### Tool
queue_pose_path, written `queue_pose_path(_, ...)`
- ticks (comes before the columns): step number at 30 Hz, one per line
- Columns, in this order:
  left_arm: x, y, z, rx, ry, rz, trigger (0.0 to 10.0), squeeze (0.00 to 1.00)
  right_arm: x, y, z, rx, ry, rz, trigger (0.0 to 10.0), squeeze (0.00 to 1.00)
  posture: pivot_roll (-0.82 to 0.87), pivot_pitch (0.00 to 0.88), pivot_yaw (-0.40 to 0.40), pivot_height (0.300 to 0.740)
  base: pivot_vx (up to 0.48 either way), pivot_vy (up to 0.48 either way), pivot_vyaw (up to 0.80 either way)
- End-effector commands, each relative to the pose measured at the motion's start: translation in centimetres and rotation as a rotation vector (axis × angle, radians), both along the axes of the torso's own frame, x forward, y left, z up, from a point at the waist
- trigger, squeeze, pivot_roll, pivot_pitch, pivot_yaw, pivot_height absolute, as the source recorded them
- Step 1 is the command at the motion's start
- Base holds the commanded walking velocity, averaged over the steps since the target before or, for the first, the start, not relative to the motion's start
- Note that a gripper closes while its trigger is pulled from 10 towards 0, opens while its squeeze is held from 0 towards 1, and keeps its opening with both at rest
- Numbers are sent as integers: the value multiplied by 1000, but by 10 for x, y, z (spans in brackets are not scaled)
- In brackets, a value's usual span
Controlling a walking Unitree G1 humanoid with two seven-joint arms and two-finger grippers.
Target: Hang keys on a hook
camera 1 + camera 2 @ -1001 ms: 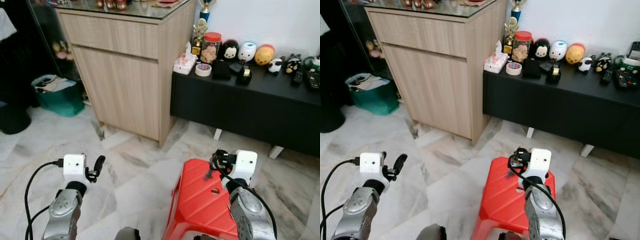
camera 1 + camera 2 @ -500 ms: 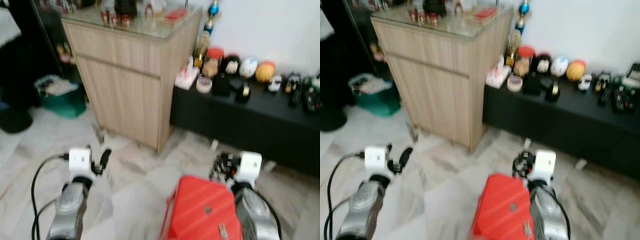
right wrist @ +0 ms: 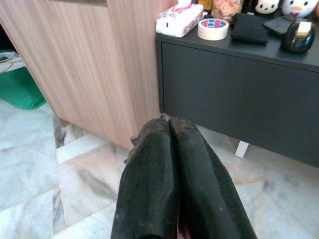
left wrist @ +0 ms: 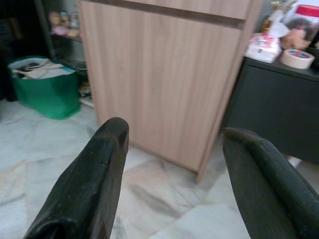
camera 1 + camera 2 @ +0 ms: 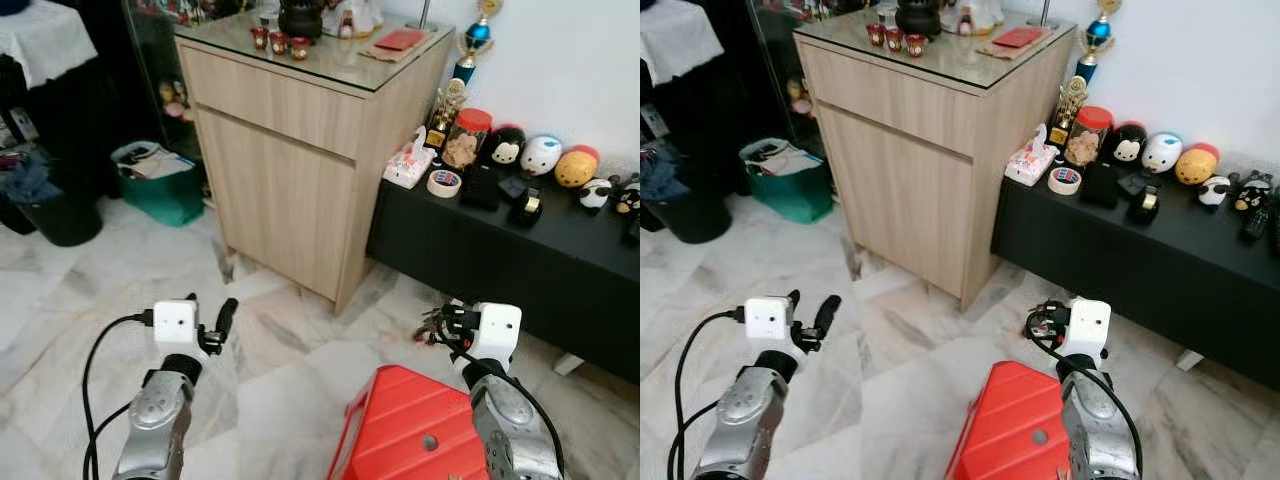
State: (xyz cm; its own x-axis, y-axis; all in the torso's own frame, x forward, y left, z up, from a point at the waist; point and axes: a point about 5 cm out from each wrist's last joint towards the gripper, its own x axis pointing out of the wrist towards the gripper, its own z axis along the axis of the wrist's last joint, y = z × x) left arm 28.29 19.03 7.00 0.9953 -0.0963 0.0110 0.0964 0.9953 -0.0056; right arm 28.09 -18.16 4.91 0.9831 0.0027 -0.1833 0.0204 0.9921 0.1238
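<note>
A small dark bunch of keys (image 5: 428,326) sticks out from the tips of my right gripper (image 5: 438,324), which is shut on it, held low over the far edge of a red plastic stool (image 5: 410,435). In the right wrist view the two black fingers (image 3: 149,164) press together, with bits of key metal (image 3: 133,141) poking out beside them. My left gripper (image 5: 222,318) is raised over the marble floor at the left, open and holding nothing; its fingers (image 4: 94,184) stand wide apart in the left wrist view.
A light wood cabinet (image 5: 290,150) with a glass top stands ahead. To its right, a low black bench (image 5: 520,250) carries a tissue pack, tape roll, jar and toy figures. A green bin (image 5: 160,185) and a dark bin (image 5: 50,215) stand at the left.
The camera has lifted and shifted, so the cabinet top now shows and the stool sits lower in the picture. Both grippers have risen; the right stays shut on the keys.
</note>
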Motion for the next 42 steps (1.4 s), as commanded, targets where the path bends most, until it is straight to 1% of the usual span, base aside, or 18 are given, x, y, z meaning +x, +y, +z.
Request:
queue_pose_path(1,0,-9,-2,14,16,-39,10000,0,-2,-3,-3,7,3,-40,10000,0,60,0,-34,740,0,0,0)
queue_pose_path(2,-1,-9,-4,11,27,-34,10000,0,-2,-1,-5,-15,17,-28,10000,0,61,0,-35,740,0,0,0)
queue_pose_path(4,0,-7,-7,-20,39,-16,10000,0,0,4,-3,-17,5,-6,10000,0,70,0,-46,740,0,0,0)
queue_pose_path(7,1,-9,-5,-27,34,-25,10000,0,0,4,-2,-24,-2,-38,10000,0,92,0,-64,740,0,0,0)
queue_pose_path(8,1,-10,-5,-27,33,-31,10000,0,1,4,-3,-19,0,-53,10000,0,92,0,-64,740,0,0,0)
queue_pose_path(10,0,-12,-4,2,31,-56,10000,0,0,5,-4,-18,4,-59,10000,0,93,0,-61,740,0,0,0)
queue_pose_path(11,-6,-10,-5,5,33,-52,10000,0,3,1,-2,-10,2,-95,10000,0,88,0,-61,740,0,0,0)
queue_pose_path(12,-8,-10,-5,5,30,-52,10000,0,4,-1,0,-4,-4,-110,10000,0,94,0,-65,740,0,0,0)
queue_pose_path(15,-9,-11,-5,4,25,-51,10000,0,5,-4,2,-1,-13,-121,10000,0,103,0,-69,740,0,0,0)
queue_pose_path(18,-11,-13,-5,-15,35,-29,10000,0,2,-8,0,-51,-1,-128,10000,0,78,0,-59,740,0,0,0)
queue_pose_path(19,-12,-12,-5,-21,39,-22,10000,0,2,-9,1,-54,-3,-131,10000,0,78,0,-58,740,0,0,0)
queue_pose_path(23,-19,-4,-7,-30,46,35,10000,0,1,-13,5,-47,-27,-159,10000,0,93,0,-64,740,0,0,0)
queue_pose_path(25,-23,2,-6,-33,44,62,10000,0,1,-13,5,-46,-19,-156,10000,0,99,0,-67,740,0,0,0)
queue_pose_path(31,-23,4,-6,-25,45,57,10000,0,4,-7,5,-45,-16,-137,10000,0,99,0,-69,740,0,0,0)
queue_pose_path(36,-22,-1,-3,-19,50,40,10000,0,4,-6,6,-71,-9,-126,10000,0,91,0,-62,740,-207,0,0)
queue_pose_path(37,-23,-5,-3,-18,52,25,10000,0,3,-7,6,-70,-8,-131,10000,0,89,0,-60,740,-255,0,0)
queue_pose_path(42,-24,-9,-4,-20,56,11,10000,0,1,-7,5,-76,2,-128,10000,0,81,0,-59,740,-258,0,0)
